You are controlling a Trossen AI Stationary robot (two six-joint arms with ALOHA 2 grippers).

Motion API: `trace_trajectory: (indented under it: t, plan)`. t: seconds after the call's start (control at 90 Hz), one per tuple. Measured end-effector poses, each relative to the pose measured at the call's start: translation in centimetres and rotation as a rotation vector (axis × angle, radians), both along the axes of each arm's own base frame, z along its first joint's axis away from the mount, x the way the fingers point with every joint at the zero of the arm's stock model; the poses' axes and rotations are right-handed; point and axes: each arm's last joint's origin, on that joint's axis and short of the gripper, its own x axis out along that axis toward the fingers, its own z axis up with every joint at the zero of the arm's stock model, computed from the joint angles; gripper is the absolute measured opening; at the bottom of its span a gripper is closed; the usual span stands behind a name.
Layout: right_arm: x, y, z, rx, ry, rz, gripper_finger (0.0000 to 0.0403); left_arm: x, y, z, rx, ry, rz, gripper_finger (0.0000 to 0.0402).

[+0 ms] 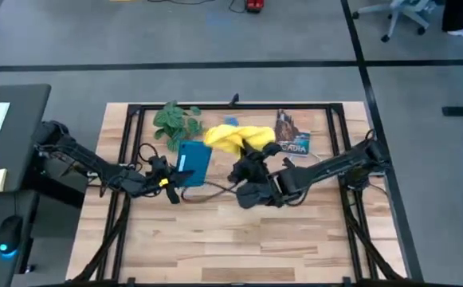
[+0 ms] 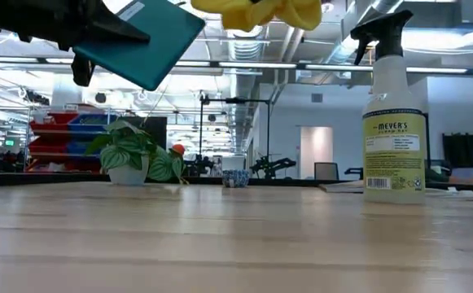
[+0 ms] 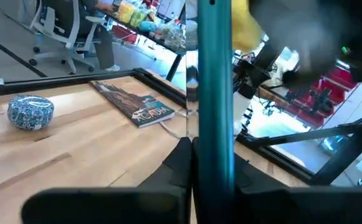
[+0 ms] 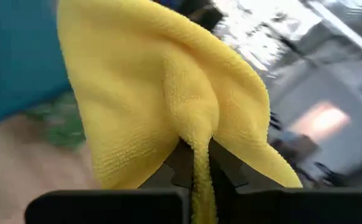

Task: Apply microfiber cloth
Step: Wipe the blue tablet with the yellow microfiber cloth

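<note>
Wipe approach. Right end effector (image 4: 196,163) pinches microfiber cloth (image 1: 235,137) aloft, at tablet's (image 1: 194,163) 2 o'clock. Left end effector (image 3: 210,163) clamps tablet, raised off worktop (image 1: 255,239). Next: press cloth onto tablet's face.

The left gripper (image 1: 182,177) held the tablet (image 1: 194,164) up above the table (image 1: 215,247), left of the middle. Just right of it, the right gripper (image 1: 243,151) held the microfiber cloth (image 1: 235,137). The plant (image 1: 176,121) sat at the far left. The book (image 1: 291,134) lay at the far right.
</note>
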Motion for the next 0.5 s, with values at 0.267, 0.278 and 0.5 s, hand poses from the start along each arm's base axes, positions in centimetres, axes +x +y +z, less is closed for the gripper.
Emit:
trace_trajectory:
  t: [0.267, 0.278, 0.5]
  plan:
    - [3.9, 0.4, -4.1, 0.063, -0.004, 0.092, 0.0005, 0.0, 0.0, 0.0, -0.004, -0.002, -0.007, 0.0009]
    - [4.1, 0.4, -4.3, 0.067, -0.005, 0.103, 0.0005, 0.0, 0.0, 0.0, -0.005, -0.002, -0.010, 0.0009]
    - [7.1, -0.2, -5.2, 0.006, -0.018, 0.231, 0.0005, 0.0, -0.1, -0.1, -0.004, 0.005, -0.037, 0.0009]
